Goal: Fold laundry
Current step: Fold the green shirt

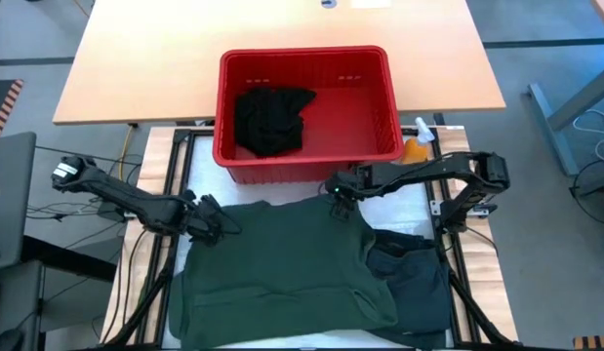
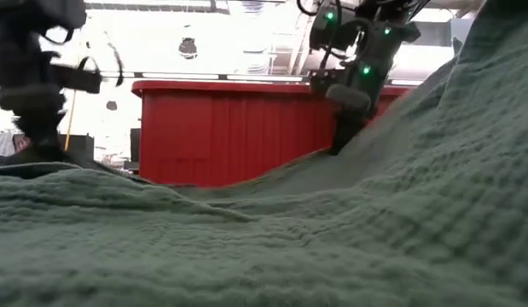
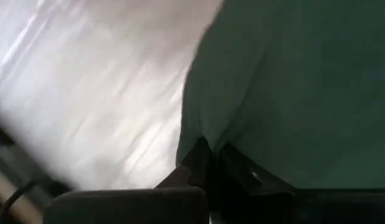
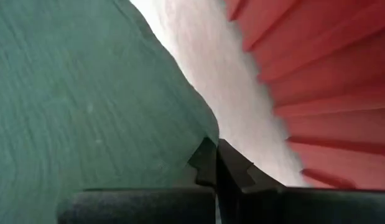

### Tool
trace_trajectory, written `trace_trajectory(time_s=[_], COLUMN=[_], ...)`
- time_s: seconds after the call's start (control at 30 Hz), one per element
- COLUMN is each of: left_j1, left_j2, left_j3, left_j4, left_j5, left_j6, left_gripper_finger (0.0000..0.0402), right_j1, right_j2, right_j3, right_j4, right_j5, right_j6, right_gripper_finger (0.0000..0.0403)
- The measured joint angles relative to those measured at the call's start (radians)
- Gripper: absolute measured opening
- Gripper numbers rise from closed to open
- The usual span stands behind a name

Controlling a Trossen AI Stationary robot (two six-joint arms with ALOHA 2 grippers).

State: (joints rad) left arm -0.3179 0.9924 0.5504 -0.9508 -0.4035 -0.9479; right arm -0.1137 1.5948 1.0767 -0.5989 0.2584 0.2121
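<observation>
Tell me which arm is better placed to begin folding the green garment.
Neither alone: left gripper and right gripper are each shut on a far corner of the green garment, so both together.

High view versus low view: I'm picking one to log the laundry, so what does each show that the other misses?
Only the high view shows the black garment inside the red basket, the dark teal garment and the orange spray bottle. Only the low view shows the room beyond. Both show the green shirt, the basket, and the left gripper and right gripper shut on the shirt.
</observation>
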Motion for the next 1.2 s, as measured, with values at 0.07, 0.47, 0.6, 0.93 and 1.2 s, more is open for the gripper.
trace_trajectory(time_s=[0.07, 0.47, 0.6, 0.93, 1.2], left_j1=[-0.001, -0.003, -0.003, -0.090, -0.135], left_j2=[-0.019, -0.043, -0.043, -0.044, -0.035], left_j3=[0.033, 0.284, 0.325, 0.431, 0.442], left_j4=[-0.011, -0.278, -0.287, -0.287, -0.281], left_j5=[-0.021, 0.065, 0.170, 0.373, 0.346], left_j6=[0.022, 0.187, 0.244, 0.311, 0.309], left_gripper_finger=[0.0001, 0.0000, 0.0000, 0.0000, 0.0000], right_j1=[0.007, 0.074, 0.141, 0.335, 0.383], right_j2=[-0.018, -0.128, -0.140, -0.133, -0.089], right_j3=[0.000, 0.054, 0.116, 0.221, 0.228], right_j4=[-0.006, -0.208, -0.280, -0.345, -0.397], right_j5=[0.001, -0.069, -0.123, -0.290, -0.221], right_j6=[-0.008, 0.019, 0.037, 0.234, 0.266], right_gripper_finger=[0.0015, 0.0016, 0.0017, 0.0017, 0.0018])
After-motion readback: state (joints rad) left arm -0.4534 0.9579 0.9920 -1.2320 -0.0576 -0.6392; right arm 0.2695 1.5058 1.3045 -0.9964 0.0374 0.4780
